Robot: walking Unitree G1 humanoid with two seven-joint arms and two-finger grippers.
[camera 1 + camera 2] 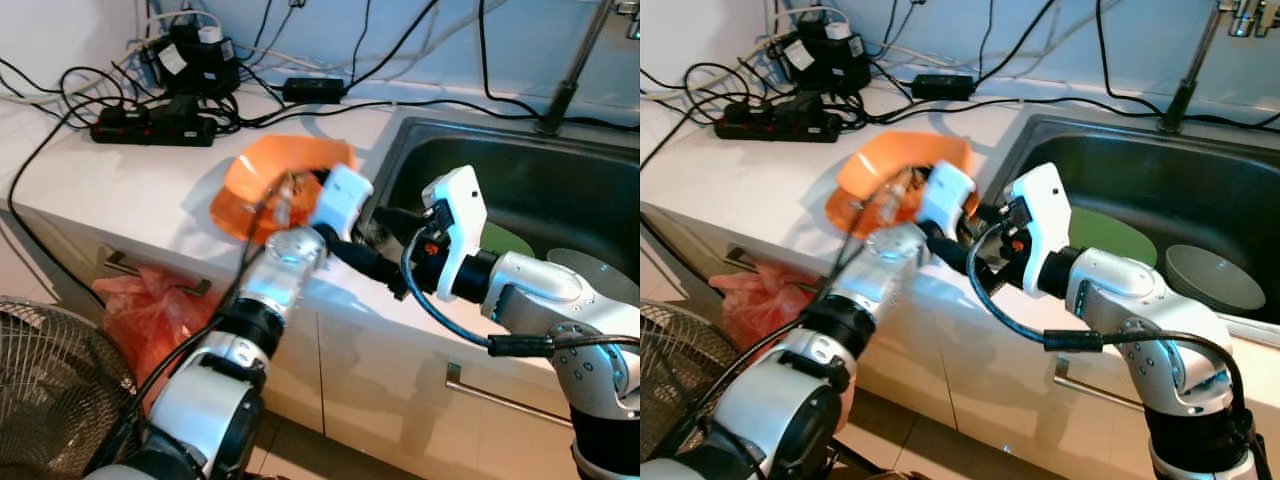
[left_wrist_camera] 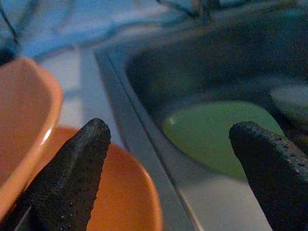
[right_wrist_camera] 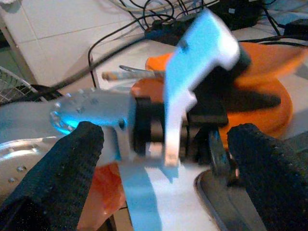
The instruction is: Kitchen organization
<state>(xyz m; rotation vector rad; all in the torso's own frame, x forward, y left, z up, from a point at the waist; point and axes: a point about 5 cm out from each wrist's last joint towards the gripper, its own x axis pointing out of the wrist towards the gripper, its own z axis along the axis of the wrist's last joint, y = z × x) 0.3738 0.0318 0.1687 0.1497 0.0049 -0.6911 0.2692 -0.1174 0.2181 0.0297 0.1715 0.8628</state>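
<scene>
Orange plastic bowls (image 1: 285, 175), two stacked, sit on the white desk (image 1: 130, 185) just beside the steel sink (image 1: 520, 180), seen from the head. Along the left wrist, the left gripper (image 2: 171, 168) spreads wide, holding nothing, one finger over a bowl; a green plate (image 2: 219, 134) lies in the sink. Along the right wrist, the right gripper (image 3: 166, 159) gapes wide toward the left arm; the crowded arms could collide. No writing is readable.

- A black power strip (image 1: 152, 124) lies at the back of the white desk (image 1: 120, 185), amid tangled black cables (image 1: 60, 90).
- A red plastic bag (image 1: 140, 310) hangs below the desk's front edge.
- A wire fan guard (image 1: 50, 390) stands on the floor beside it.
- A faucet stem (image 1: 570, 75) rises behind the sink.
</scene>
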